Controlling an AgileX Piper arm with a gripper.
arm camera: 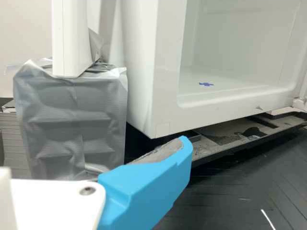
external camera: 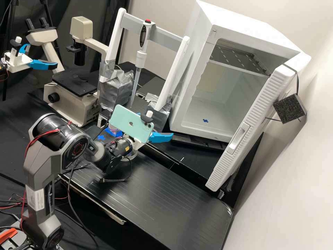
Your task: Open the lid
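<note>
Above the black, smooth-topped bench (external camera: 166,205), the white gripper with two bright blue fingers (external camera: 156,124) stands open, its angular fingers spread apart and holding nothing. In the wrist view, one finger (arm camera: 148,184) has a rough grey pad on its inner face. Beneath the gripper's mount, a clear, round-rimmed container (external camera: 134,155) rests on the bench, partly hidden by the wrist; it appears to be the one with the lid, though the lid's seating cannot be told. Beyond the gripper stands a white, box-shaped cabinet (external camera: 177,113) with a ribbed door (external camera: 253,118) ajar. Beside it, crinkled silver tape (arm camera: 72,120) wraps the base of a white upright (arm camera: 71,38).
</note>
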